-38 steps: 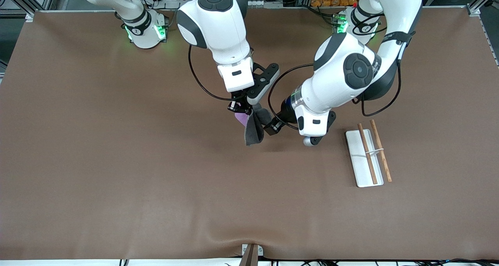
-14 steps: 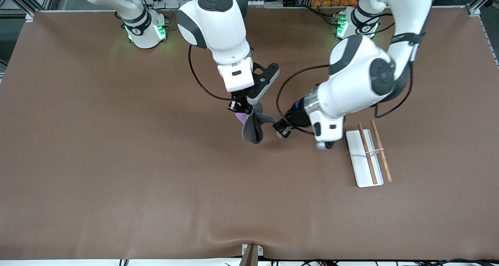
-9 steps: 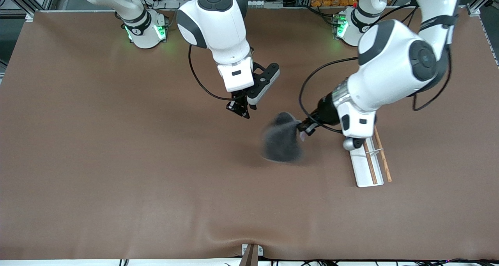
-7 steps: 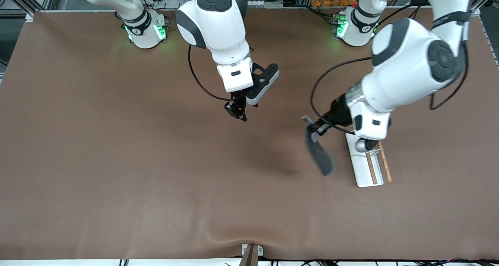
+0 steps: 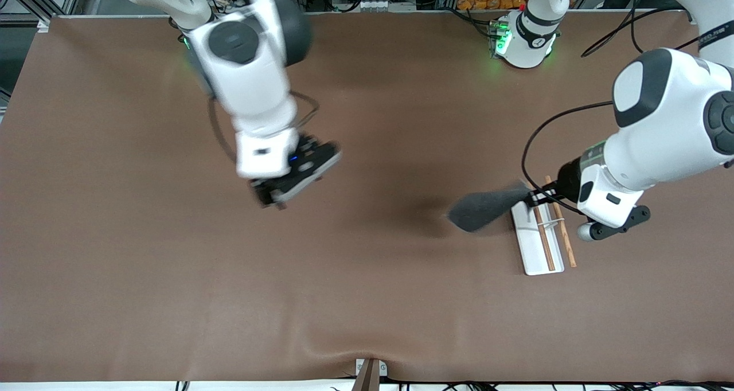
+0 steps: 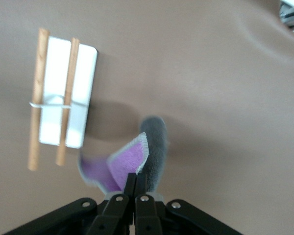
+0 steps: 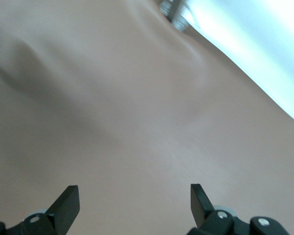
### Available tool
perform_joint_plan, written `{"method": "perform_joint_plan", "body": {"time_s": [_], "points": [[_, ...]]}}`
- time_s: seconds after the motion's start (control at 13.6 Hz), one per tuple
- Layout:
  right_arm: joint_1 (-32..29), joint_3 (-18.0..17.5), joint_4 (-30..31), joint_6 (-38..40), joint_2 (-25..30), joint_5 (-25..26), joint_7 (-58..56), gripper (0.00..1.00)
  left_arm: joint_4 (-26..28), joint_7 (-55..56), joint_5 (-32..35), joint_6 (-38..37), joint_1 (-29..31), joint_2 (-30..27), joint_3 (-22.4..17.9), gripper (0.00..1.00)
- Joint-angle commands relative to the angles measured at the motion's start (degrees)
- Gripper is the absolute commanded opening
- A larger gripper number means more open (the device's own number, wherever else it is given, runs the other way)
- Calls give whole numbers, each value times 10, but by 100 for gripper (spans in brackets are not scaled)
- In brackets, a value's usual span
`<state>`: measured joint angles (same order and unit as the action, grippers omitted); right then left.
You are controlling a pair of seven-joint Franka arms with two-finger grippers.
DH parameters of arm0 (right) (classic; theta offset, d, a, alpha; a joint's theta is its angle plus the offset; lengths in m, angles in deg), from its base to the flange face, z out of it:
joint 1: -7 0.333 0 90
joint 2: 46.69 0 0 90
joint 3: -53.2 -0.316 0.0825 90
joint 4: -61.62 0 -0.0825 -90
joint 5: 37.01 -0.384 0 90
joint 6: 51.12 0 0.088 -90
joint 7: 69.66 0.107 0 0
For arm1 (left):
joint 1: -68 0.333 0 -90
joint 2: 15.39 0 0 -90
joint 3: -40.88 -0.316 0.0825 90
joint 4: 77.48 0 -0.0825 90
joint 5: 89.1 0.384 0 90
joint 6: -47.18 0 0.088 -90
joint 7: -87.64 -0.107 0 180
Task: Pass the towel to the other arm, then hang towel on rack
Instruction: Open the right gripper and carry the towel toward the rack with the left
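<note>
The left gripper hung in the air over the rack, its fingers pinched tight on a corner of the towel; the towel trailed out from the grip toward the right arm's end of the table, clear of the table surface, grey side outward with purple showing near the grip in the left wrist view; the rack lay flat on the table with its two wooden rods bare; the right gripper was over bare tabletop toward the right arm's end, jaws spread wide and holding nothing.
</note>
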<state>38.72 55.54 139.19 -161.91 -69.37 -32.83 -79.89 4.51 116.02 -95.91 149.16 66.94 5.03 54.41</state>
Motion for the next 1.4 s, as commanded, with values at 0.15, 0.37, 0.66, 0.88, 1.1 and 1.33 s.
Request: {"method": "perform_joint_plan", "body": {"time_s": [0.15,0.37,0.66,0.88,1.1,1.33], "points": [[-116,-9,3,83,31,-7,5,100,2,-139,23,-25,60,31,4,0],[-168,-9,4,152,59,-7,5,100,2,-153,23,-34,72,37,4,0],[-247,-9,6,242,106,-11,6,100,4,-149,25,-39,90,46,4,0],[-271,-9,42,248,155,-20,66,100,3,-155,26,-40,105,51,4,0],[-319,-13,93,249,212,-47,89,100,1,-161,27,-40,117,50,4,0],[-336,-15,110,254,238,-51,98,100,-2,-189,54,-40,124,48,4,0]]}}
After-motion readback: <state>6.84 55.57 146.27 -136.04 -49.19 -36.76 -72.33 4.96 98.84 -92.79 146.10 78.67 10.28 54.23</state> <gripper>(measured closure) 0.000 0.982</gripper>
